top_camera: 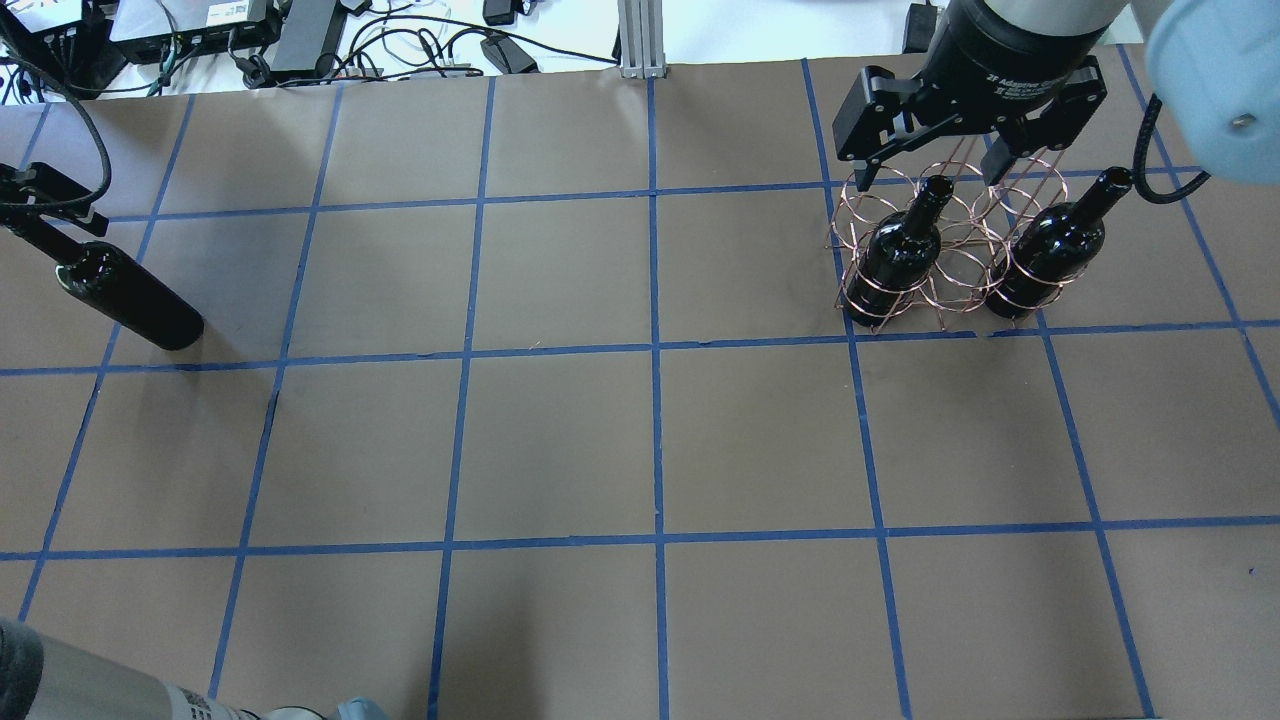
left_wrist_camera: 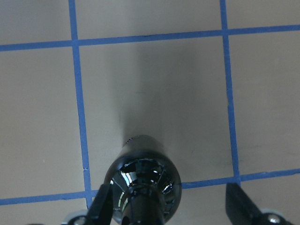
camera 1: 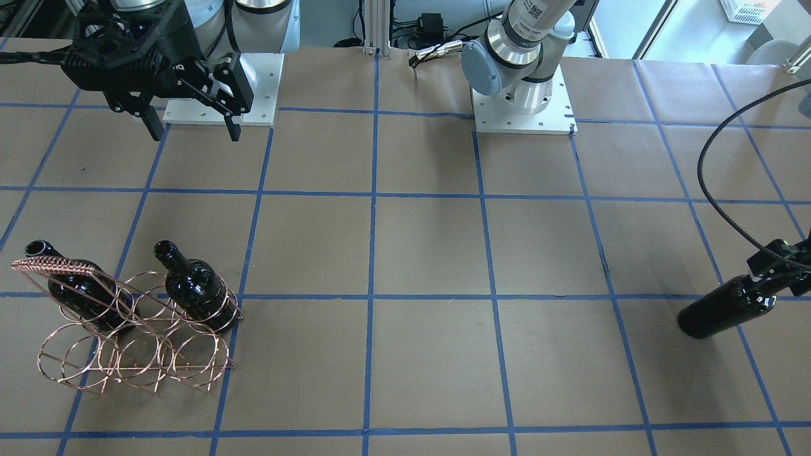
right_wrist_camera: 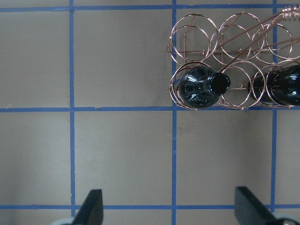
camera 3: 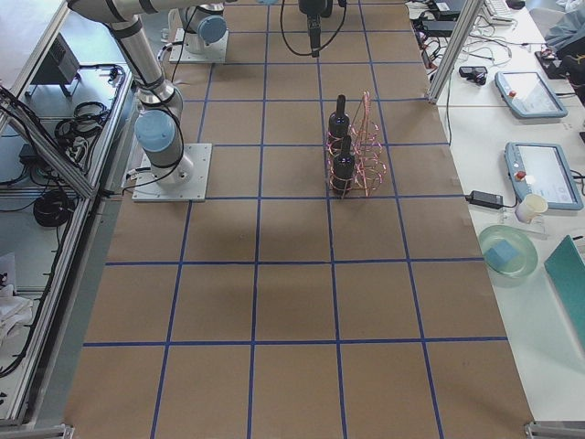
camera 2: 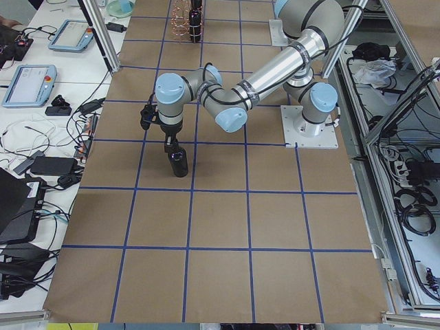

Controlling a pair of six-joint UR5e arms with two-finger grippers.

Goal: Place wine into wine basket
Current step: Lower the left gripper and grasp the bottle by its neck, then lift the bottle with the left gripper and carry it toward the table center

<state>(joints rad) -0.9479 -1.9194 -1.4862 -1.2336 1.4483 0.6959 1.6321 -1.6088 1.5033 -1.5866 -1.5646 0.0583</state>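
A near-black wine bottle (top_camera: 130, 300) stands upright at the table's left end; it also shows in the front view (camera 1: 722, 310). My left gripper (left_wrist_camera: 169, 208) is open, its fingers (left_wrist_camera: 101, 206) straddling the bottle's neck (left_wrist_camera: 143, 187), which sits close to one finger. The copper wire wine basket (top_camera: 960, 265) stands at the far right and holds two look-alike bottles (top_camera: 895, 255) (top_camera: 1050, 250) upright in its hoops. My right gripper (top_camera: 925, 170) is open and empty above the basket (right_wrist_camera: 234, 33), clear of the bottles (right_wrist_camera: 199, 86).
A black cable (camera 1: 716, 164) loops above the left gripper. The arm bases (camera 1: 222, 95) (camera 1: 523, 101) stand at the robot's edge of the table. Blue tape lines grid the brown table top (top_camera: 650, 440). Several basket hoops (camera 1: 136, 367) are empty.
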